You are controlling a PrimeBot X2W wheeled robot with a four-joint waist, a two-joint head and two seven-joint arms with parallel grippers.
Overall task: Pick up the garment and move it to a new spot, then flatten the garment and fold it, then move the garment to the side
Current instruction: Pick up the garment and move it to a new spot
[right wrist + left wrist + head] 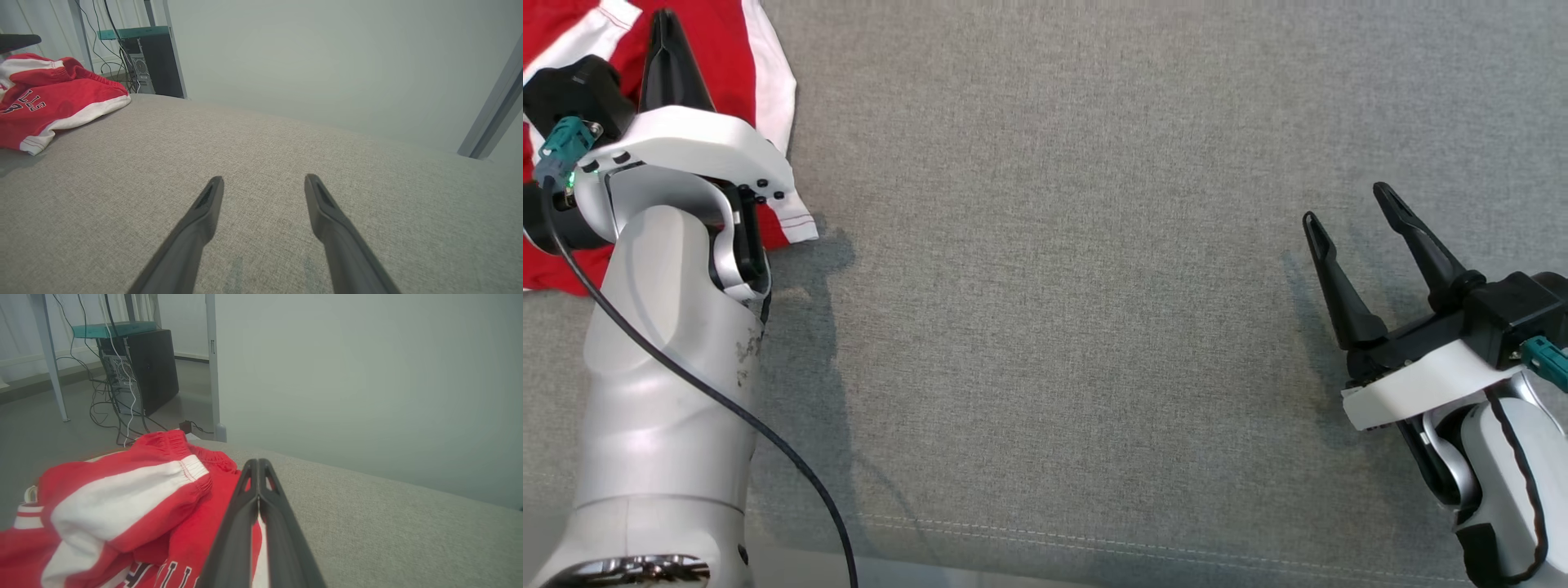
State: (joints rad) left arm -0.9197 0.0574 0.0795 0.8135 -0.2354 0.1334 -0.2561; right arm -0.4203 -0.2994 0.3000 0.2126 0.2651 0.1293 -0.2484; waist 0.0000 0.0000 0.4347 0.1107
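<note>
My left gripper (667, 20) is pinched shut over the bunched red garment (719, 57) at the cushion's (1094, 286) far-left edge, with nothing visibly caught. My right gripper (1346, 204) is wide open and empty. Poking in closed could shove it off.

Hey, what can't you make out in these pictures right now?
Garment outline: head view, cut by top and left edges, covered by left arm.
Its lettering: right wrist view, cut by left edge; left wrist view, behind left gripper.
Whether that gripper touches cloth: unclear.

Garment (760, 73) red, white stripes (black lettering); cushion (1094, 286) grey.
</note>
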